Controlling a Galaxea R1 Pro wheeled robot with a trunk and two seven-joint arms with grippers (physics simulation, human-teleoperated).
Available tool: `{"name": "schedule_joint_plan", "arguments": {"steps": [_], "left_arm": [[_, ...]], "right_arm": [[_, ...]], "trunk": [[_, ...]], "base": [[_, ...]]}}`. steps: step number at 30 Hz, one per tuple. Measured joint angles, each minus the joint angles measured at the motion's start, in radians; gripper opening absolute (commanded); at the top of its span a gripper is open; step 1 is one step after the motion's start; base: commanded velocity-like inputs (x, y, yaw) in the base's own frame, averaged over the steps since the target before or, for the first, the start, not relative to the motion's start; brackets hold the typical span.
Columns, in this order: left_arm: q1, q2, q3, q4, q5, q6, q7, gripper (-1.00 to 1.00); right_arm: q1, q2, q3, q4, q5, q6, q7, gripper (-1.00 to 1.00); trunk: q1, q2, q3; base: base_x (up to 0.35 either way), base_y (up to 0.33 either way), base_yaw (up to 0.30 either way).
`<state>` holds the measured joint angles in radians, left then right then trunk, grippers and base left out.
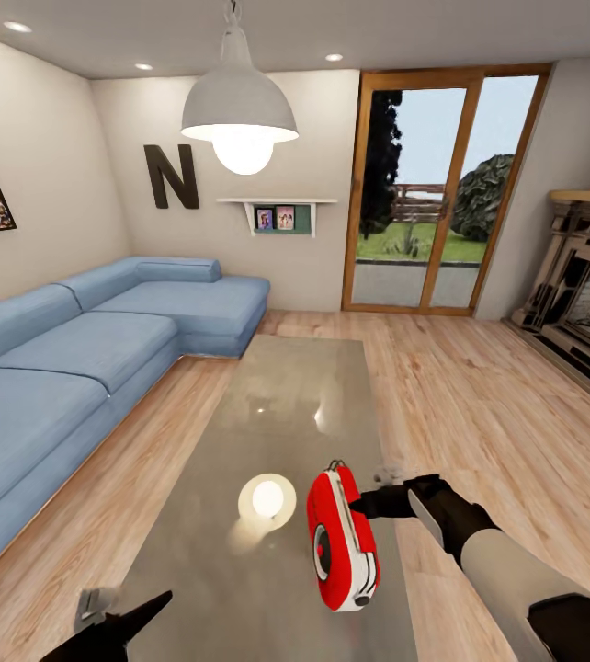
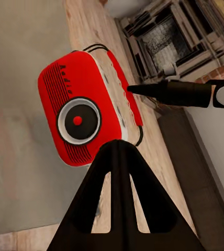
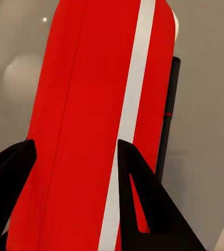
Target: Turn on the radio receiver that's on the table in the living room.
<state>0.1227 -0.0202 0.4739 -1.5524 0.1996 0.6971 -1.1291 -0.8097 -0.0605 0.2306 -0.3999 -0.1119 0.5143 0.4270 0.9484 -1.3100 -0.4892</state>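
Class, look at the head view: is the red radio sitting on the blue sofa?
No: the radio receiver is held above the glossy table, with the sofa off to one side.

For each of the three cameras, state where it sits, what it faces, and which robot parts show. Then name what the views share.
Head view: on the robot's head, looking down the table toward glass doors; both arms show.
Left wrist view: by the left gripper, facing the radio receiver dial.
Right wrist view: by the right gripper, close against the radio's red side.
Shared: the radio, in every view.
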Motion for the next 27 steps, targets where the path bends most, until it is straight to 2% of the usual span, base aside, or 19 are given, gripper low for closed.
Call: {"name": "schedule_joint_plan", "arguments": {"steps": [2, 3, 7, 10, 12, 15, 17, 19, 20, 23, 27], "left_arm": [[0.000, -0.001, 0.047, 0.000, 0.001, -0.003, 0.002, -1.00], [0.000, -0.001, 0.055, 0.001, 0.001, -0.002, 0.002, -1.00], [0.000, -0.005, 0.061, 0.000, 0.000, -0.004, 0.008, -1.00], [0.000, -0.014, 0.061, 0.001, 0.000, -0.004, 0.081, -1.00], [0.000, -0.021, 0.060, 0.001, 0.002, -0.005, 0.152, -1.00], [0.000, -0.024, 0.052, 0.001, 0.002, -0.005, 0.181, -1.00], [-0.005, -0.031, 0.045, 0.001, 0.002, -0.006, 0.205, -1.00], [-0.017, -0.040, 0.038, 0.001, 0.003, -0.006, 0.246, -1.00], [-0.027, -0.045, 0.024, 0.001, 0.003, -0.005, 0.280, -1.00], [-0.034, -0.047, -0.001, 0.001, 0.003, -0.005, 0.305, -1.00], [-0.035, -0.047, -0.008, 0.001, 0.004, -0.004, 0.307, -1.00]], "right_arm": [[0.000, -0.001, 0.000, 0.000, 0.003, -0.001, 0.001, -1.00], [0.000, -0.001, 0.001, 0.000, 0.004, -0.006, 0.001, -1.00], [0.000, 0.000, 0.002, 0.016, -0.004, -0.064, 0.001, -1.00], [0.000, 0.000, 0.004, 0.035, -0.001, -0.081, 0.002, -1.00], [0.000, 0.001, 0.004, 0.040, 0.000, -0.084, 0.003, -1.00], [0.000, 0.008, 0.006, 0.041, -0.003, -0.085, 0.003, -1.00], [0.000, 0.010, 0.026, 0.042, -0.001, -0.085, 0.003, -1.00], [0.000, 0.011, 0.044, 0.042, -0.002, -0.085, 0.003, -1.00], [0.000, 0.011, 0.053, 0.042, -0.003, -0.085, 0.003, -1.00], [0.000, 0.013, 0.060, 0.042, -0.003, -0.085, 0.003, -1.00], [0.000, 0.018, 0.061, 0.041, -0.003, -0.085, 0.003, -1.00]], "trunk": [[0.000, 0.000, 0.000], [0.000, 0.000, 0.000], [0.000, 0.000, 0.000], [0.000, 0.000, 0.000], [0.000, 0.000, 0.000], [0.000, 0.000, 0.000], [0.000, 0.000, 0.000], [0.000, 0.000, 0.000], [0.000, 0.000, 0.000], [0.000, 0.000, 0.000], [0.000, 0.000, 0.000]], "base": [[0.000, 0.000, 0.000], [0.000, 0.000, 0.000], [0.000, 0.000, 0.000], [0.000, 0.000, 0.000], [0.000, 0.000, 0.000], [0.000, 0.000, 0.000], [0.000, 0.000, 0.000], [0.000, 0.000, 0.000], [0.000, 0.000, 0.000], [0.000, 0.000, 0.000], [0.000, 0.000, 0.000]]}}
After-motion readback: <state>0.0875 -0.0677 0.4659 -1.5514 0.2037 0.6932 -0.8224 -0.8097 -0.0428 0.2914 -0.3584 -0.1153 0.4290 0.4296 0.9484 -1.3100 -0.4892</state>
